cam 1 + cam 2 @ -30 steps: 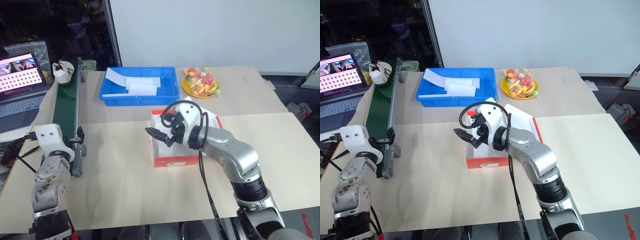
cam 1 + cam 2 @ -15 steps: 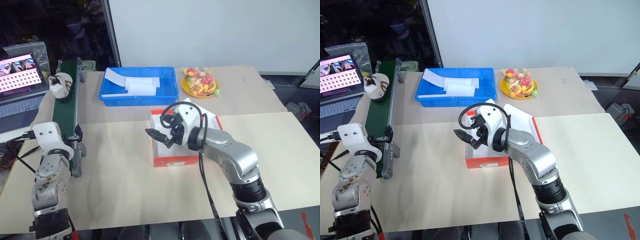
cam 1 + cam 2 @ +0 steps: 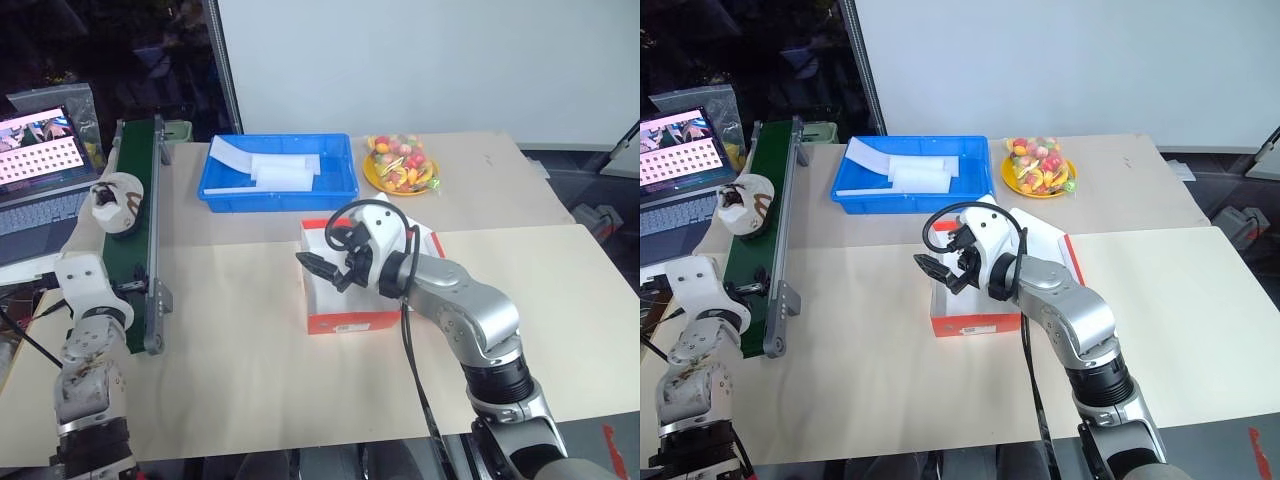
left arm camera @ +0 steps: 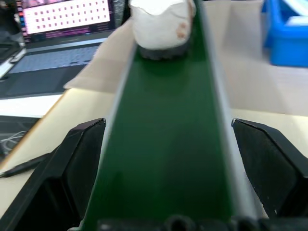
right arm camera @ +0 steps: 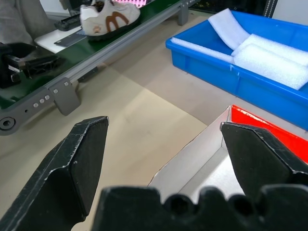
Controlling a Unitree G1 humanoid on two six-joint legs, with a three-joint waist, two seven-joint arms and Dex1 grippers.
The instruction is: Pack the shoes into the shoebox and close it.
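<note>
- Shoes: one white sneaker [image 3: 113, 204] shows, lying on the green conveyor belt [image 3: 133, 230] at the left side of the table [image 3: 250, 360]; its dark laces and a brown mark on its side show in the right wrist view [image 5: 109, 15].
- One red shoebox [image 3: 340, 322] stands open near the middle of the table, its white inside showing and its lid [image 3: 1045, 238] tilted back on the right side. Whether anything lies inside it cannot be told, since the right arm covers part of it.
- One right gripper [image 3: 322, 268] hangs over the box's left edge, pointing toward the belt; its two black fingers [image 5: 84, 154] are spread wide with nothing between them.
- One left gripper [image 4: 168, 163] sits at the near end of the belt, aimed along it at the sneaker; its two fingers [image 4: 82, 159] stand spread to either side of the green strip, gripping nothing, and well apart from the shoe.
- One blue tray [image 3: 280, 192] lies beyond the box, holding a few white foam pieces [image 3: 285, 168].
- One yellow plate [image 3: 378, 178] with a heap of coloured fruit-like items [image 3: 402, 160] sits to the right of the tray.
- One laptop [image 3: 40, 160] stands open at the far left, just beside the belt, its screen lit.
</note>
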